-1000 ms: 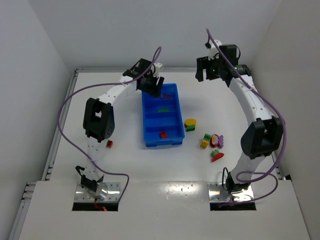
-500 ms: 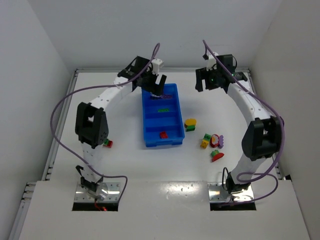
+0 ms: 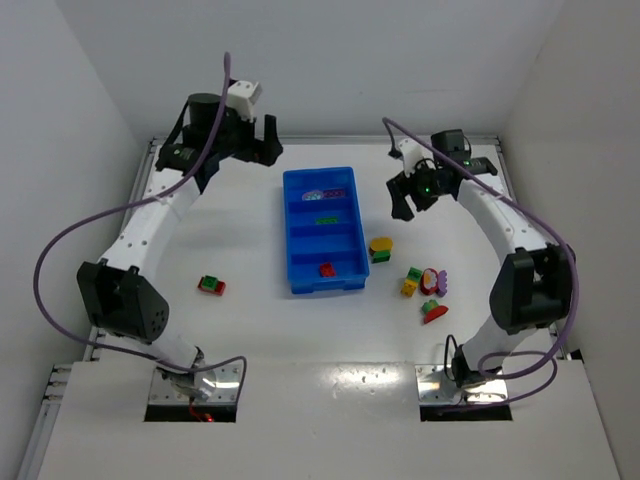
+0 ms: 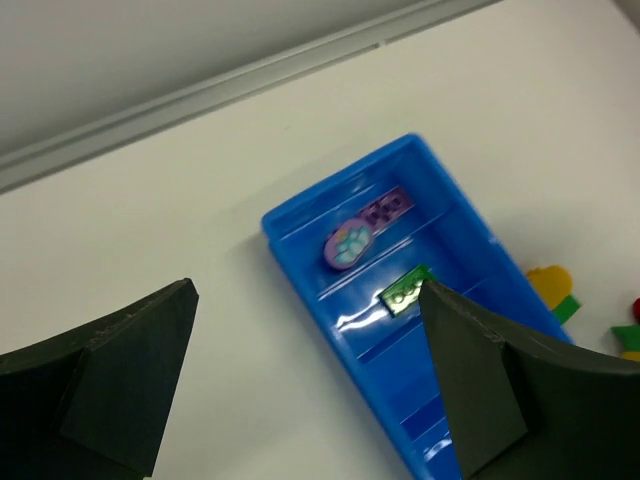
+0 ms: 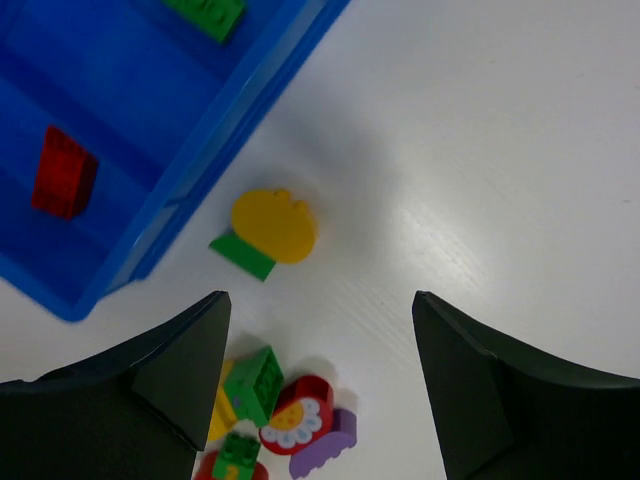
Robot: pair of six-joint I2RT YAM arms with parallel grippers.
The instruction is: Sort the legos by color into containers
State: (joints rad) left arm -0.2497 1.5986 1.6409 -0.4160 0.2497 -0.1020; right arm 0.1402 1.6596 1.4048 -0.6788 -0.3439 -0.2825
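Observation:
The blue tray (image 3: 290, 232) lies mid-table with four compartments in a row. The far one holds a purple round piece (image 4: 350, 243) and a purple flat brick (image 4: 387, 208). The one after it holds a green brick (image 3: 325, 220); the nearest holds a red brick (image 3: 327, 269). Loose legos lie right of the tray: a yellow piece on a green base (image 3: 380, 247), a mixed cluster (image 3: 425, 282) and a red half-round (image 3: 435, 313). A red-and-green piece (image 3: 210, 286) lies to the left. My left gripper (image 3: 258, 145) is open and empty, high beyond the tray's far-left corner. My right gripper (image 3: 403, 198) is open and empty above the table right of the tray.
The right wrist view shows the tray's rim (image 5: 260, 75), the yellow piece (image 5: 272, 228), and the cluster's green brick (image 5: 255, 385), red flower piece (image 5: 295, 415) and purple piece (image 5: 335, 445). White walls close the table on three sides.
My left arm has swung up and left, away from above the tray's far compartment. My right gripper has moved down and toward the front, above the loose pieces.

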